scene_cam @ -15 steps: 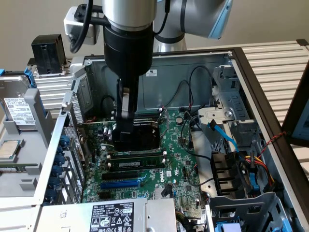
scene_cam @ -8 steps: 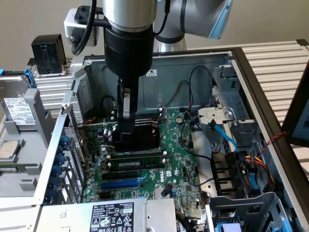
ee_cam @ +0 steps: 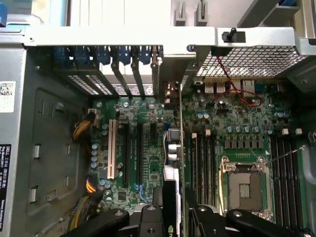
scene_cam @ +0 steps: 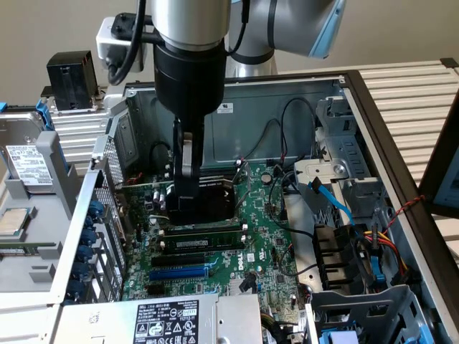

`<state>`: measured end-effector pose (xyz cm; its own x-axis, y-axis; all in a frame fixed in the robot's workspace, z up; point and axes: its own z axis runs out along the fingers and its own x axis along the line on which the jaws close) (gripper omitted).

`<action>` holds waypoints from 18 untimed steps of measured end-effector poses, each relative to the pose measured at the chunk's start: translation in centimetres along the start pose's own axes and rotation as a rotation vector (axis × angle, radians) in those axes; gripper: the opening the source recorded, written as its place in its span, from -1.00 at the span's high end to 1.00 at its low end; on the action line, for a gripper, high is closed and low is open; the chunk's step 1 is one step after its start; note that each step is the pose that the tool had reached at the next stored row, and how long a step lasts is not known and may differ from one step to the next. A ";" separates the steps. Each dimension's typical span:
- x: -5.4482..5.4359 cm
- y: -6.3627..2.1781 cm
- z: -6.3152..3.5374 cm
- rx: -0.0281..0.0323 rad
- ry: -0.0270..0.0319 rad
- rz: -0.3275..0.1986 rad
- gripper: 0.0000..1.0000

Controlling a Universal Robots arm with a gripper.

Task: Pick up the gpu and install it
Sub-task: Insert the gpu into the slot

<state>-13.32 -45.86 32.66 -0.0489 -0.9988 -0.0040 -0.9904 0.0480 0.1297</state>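
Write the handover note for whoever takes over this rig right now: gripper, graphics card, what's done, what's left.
Gripper: shut on the graphics card, gripping it from above.
Card: upright inside the computer case, low over the motherboard, with its metal bracket toward the rear slot openings.
Done: card picked up and now inside the case.
Left: confirm seating, as it cannot be told from here whether its edge is in a slot. Card not yet released.
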 end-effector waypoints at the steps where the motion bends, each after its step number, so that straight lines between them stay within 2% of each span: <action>1: 0.0 0.07 0.15 -0.0003 0.0000 0.000 0.46; 6: 0.1 0.40 1.01 -0.0044 -0.0002 0.000 0.46; 18: 0.2 0.12 3.17 -0.0056 -0.0017 0.005 0.46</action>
<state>-13.86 -46.07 29.53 -0.0537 -0.9985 -0.0051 -0.9894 0.0525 0.1352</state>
